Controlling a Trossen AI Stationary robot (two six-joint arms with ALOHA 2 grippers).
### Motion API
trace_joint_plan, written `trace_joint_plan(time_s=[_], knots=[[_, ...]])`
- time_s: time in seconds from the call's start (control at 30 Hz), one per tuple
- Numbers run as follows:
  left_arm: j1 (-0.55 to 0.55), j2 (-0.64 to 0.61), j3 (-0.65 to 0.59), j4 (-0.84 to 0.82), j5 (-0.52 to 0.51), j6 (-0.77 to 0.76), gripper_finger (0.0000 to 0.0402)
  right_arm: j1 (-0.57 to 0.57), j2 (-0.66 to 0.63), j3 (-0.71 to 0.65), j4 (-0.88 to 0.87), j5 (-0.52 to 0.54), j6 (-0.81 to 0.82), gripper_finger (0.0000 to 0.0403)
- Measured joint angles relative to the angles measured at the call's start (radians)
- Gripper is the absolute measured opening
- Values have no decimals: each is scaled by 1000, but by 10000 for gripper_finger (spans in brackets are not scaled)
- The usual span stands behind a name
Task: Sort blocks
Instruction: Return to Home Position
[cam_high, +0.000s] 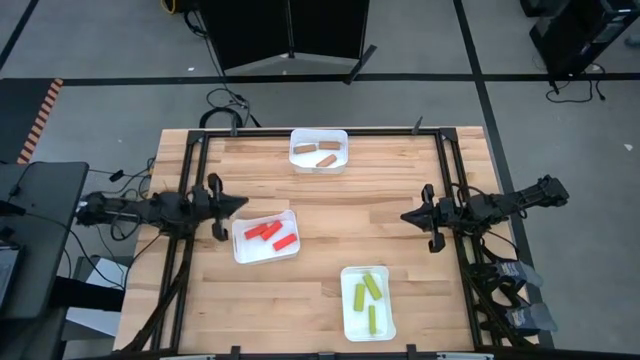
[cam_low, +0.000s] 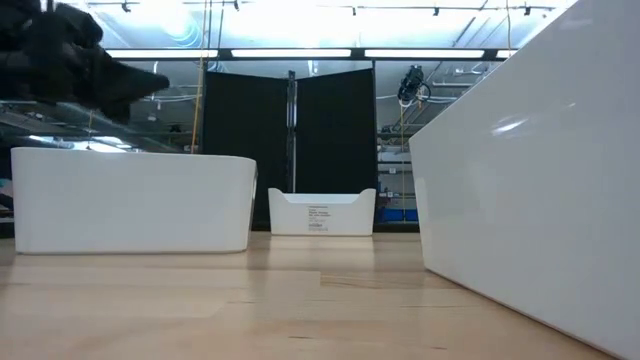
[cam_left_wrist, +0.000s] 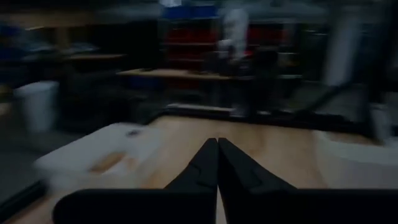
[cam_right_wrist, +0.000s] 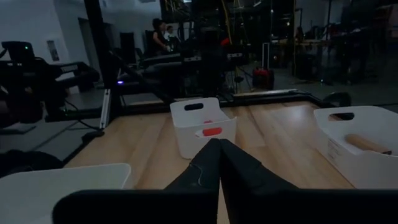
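Evidently the sorting is looking finished, since every block in view is lying inside a tray, grouped by colour. The tan blocks (cam_high: 318, 156) are sitting in the far tray (cam_high: 318, 132), the red blocks (cam_high: 270, 234) in the middle tray (cam_high: 250, 256) left of centre, and the yellow-green blocks (cam_high: 367, 295) in the near tray (cam_high: 386, 326) toward the right. With nothing showing loose on the table (cam_high: 340, 205), neither arm is carrying anything. The left gripper (cam_high: 233, 205) is hanging at the left side, just beside the middle tray's far-left corner, its fingers (cam_left_wrist: 202, 168) pressing together on nothing. The right gripper (cam_high: 410, 215) is mirroring it at the right side, well apart from all three trays, fingers likewise closed and empty. Both arms are lying level and pointing inward, which I am judging to be a parked pose, keeping them out of the trays' way.
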Motion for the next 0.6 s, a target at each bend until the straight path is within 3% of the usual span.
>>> trace_joint_plan(time_s=[0.17,0.6], knots=[[11,3,0,-33,-185,-62,22,0,0,0,0,0,0,36],[10,3,0,-23,-200,-94,24,0,0,0,0,0,0,38]])
